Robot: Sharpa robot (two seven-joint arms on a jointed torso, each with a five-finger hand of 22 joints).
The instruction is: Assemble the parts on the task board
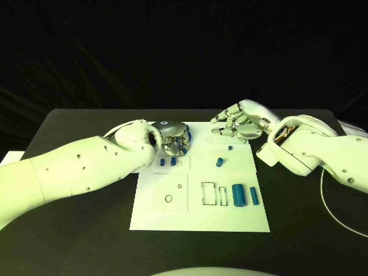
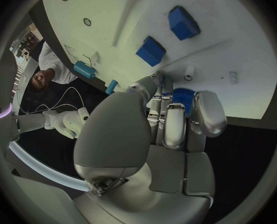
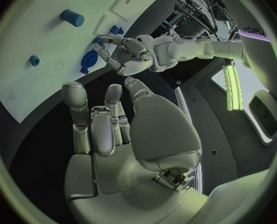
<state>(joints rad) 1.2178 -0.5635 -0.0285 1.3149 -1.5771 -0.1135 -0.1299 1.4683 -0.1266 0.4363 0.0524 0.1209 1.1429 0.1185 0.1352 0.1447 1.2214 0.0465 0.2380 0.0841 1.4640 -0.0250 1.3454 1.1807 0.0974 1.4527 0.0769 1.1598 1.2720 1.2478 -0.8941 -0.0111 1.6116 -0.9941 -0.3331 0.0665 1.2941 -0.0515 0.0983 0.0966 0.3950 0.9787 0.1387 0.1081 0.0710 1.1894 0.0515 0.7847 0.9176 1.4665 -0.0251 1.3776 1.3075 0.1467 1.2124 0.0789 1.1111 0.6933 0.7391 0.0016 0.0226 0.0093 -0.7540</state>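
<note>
Board (image 1: 196, 215) with several blue parts (image 1: 238, 196), left hand (image 1: 174, 138) gripping one

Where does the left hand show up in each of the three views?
Head view: left hand over the task board's far left corner, fingers around a blue part.
Left wrist view: the hand fills the middle, the blue part at its fingertips.
Right wrist view: it lies beyond the right hand, at the board's edge.
Shared landmark: that blue part.
</note>
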